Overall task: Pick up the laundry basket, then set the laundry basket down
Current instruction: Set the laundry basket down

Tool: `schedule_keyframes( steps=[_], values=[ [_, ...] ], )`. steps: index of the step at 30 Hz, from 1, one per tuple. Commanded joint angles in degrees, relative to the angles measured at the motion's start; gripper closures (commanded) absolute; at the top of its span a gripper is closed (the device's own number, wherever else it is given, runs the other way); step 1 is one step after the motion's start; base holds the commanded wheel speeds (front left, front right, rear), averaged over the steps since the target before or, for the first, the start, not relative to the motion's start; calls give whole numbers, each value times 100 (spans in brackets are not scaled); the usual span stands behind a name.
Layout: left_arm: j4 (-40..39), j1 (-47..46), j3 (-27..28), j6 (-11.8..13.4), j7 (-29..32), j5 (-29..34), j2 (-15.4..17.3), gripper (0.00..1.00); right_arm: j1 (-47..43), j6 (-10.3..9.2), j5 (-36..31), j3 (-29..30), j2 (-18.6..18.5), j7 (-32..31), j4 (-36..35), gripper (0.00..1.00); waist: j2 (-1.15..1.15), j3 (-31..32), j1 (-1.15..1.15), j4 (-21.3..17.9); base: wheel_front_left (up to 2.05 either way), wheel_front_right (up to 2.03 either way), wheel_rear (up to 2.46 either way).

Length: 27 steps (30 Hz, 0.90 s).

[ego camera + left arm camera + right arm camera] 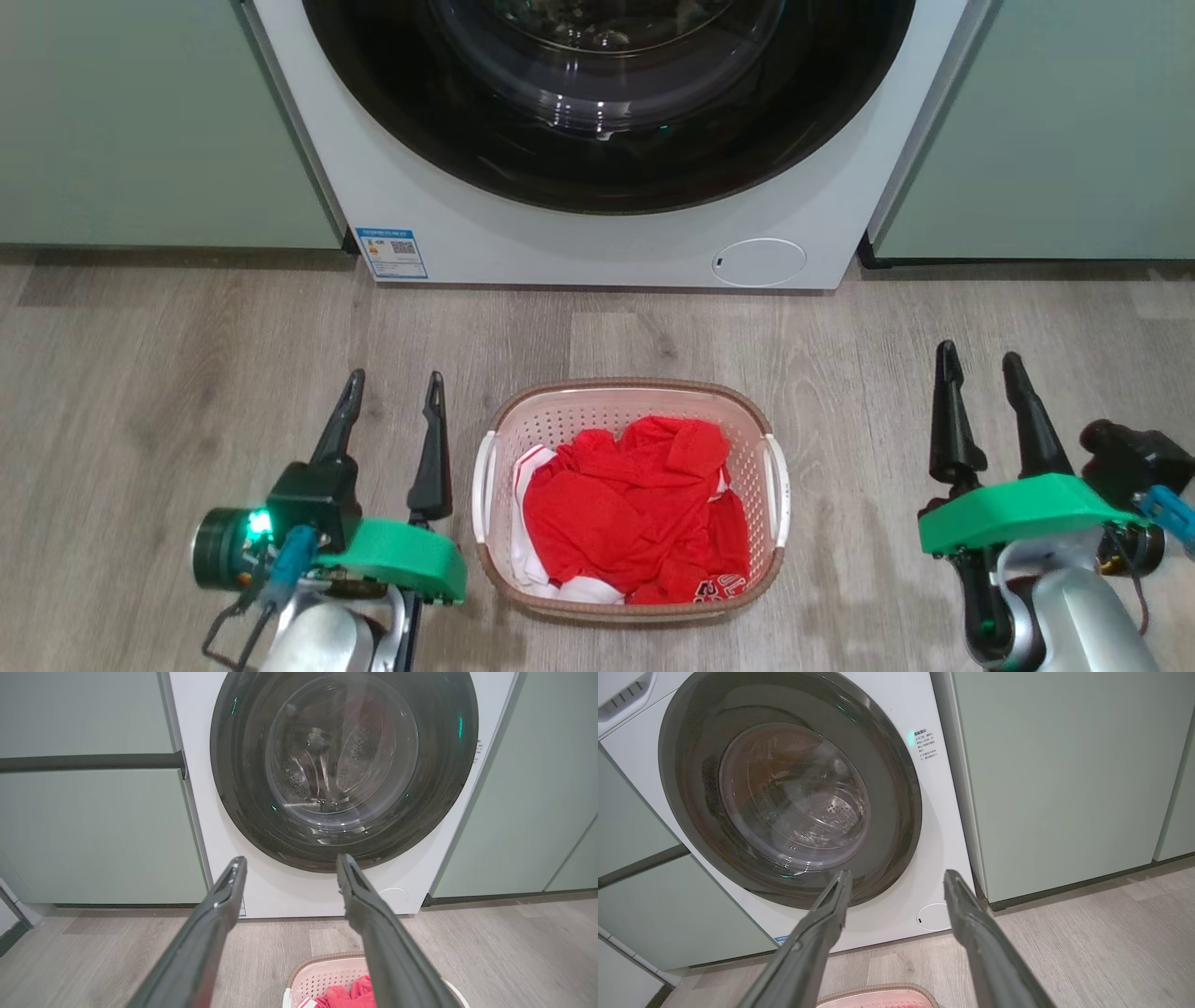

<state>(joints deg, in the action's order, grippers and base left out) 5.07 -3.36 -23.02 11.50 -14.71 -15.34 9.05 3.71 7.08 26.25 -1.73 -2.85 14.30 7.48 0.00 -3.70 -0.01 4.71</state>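
The laundry basket (523, 425), cream perforated plastic with a brown rim and white side handles, stands on the wood floor in front of the washer, holding red and white clothes (627, 504). My left gripper (394, 385) hovers open just left of the basket's left handle, nothing between its fingers. My right gripper (980, 359) is open too, well off to the basket's right. The left wrist view catches the basket's rim (322, 957) at its bottom edge beside the gripper (289, 861); the right wrist view shows a sliver of the rim (878, 988) below its gripper (896, 875).
A white front-loading washer (597, 233) with a dark round door stands directly behind the basket. Pale green cabinet fronts (159, 121) flank it on both sides. Grey wood floor (168, 373) stretches to the left and right of the basket.
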Motion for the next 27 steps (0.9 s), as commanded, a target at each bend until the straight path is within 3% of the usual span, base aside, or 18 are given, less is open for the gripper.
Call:
schedule_keyframes(
  steps=[1, 18, 27],
  values=[
    [-219, -158, 331, -90, -29, 97, -56, 0, 115, 41, -46, -153, -3, 70, -219, 0, 0, -13, 1, 2, 0, 0, 0],
    [-185, -59, 760, -608, -29, 516, -418, 0, 141, 41, -101, -220, -3, 70, -141, 0, 0, -19, 1, -20, 0, 0, 0],
    [-83, -20, 937, -734, -29, 631, -519, 0, 145, 41, -87, -206, -3, 70, -110, 0, 0, -19, 1, -36, 0, 0, 0]
  ],
)
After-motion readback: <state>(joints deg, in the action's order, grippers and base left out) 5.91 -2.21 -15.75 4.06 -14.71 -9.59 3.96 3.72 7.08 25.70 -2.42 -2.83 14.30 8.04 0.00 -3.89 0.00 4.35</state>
